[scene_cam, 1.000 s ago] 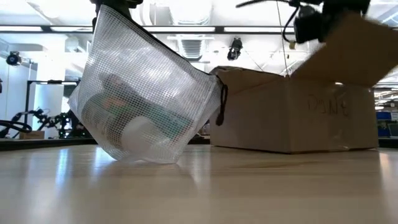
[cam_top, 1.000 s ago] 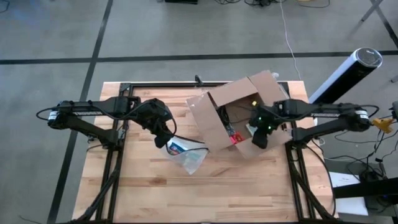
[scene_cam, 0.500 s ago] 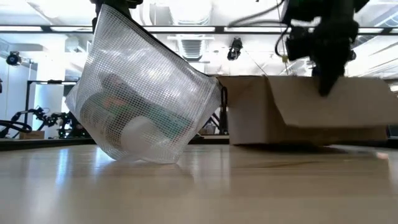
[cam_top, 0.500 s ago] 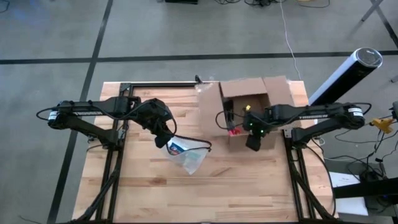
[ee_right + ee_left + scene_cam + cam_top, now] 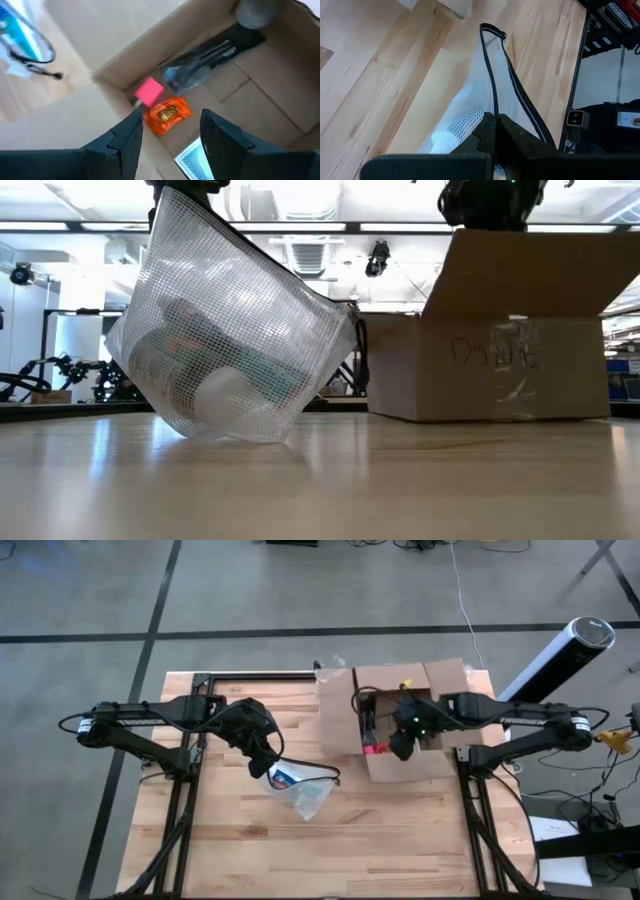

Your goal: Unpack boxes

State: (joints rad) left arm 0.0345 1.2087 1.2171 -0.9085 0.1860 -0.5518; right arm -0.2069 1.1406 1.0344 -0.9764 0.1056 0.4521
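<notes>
Since a second ago, the cardboard box (image 5: 400, 720) has swung round from an angled pose to sit square with the table (image 5: 230, 840), at its far right corner, and my right gripper (image 5: 400, 745) has moved from the box's near edge to hang over its open interior. The flaps are folded outward. From the right wrist camera I see the two dark fingers spread apart with nothing between them, above an orange wrapped item (image 5: 167, 114), a pink block (image 5: 149, 91) and a dark, shiny packet (image 5: 210, 57) lying on the box floor.

My left gripper (image 5: 262, 762) has not moved: it stays above the middle of the table, its fingers pinched tight on the zipped top edge of a white mesh pouch (image 5: 300, 790). The pouch hangs at a tilt with its lower corner resting on the wood, well apart from the box. Through the mesh, in the low view, I make out pale rounded contents that I cannot identify.
</notes>
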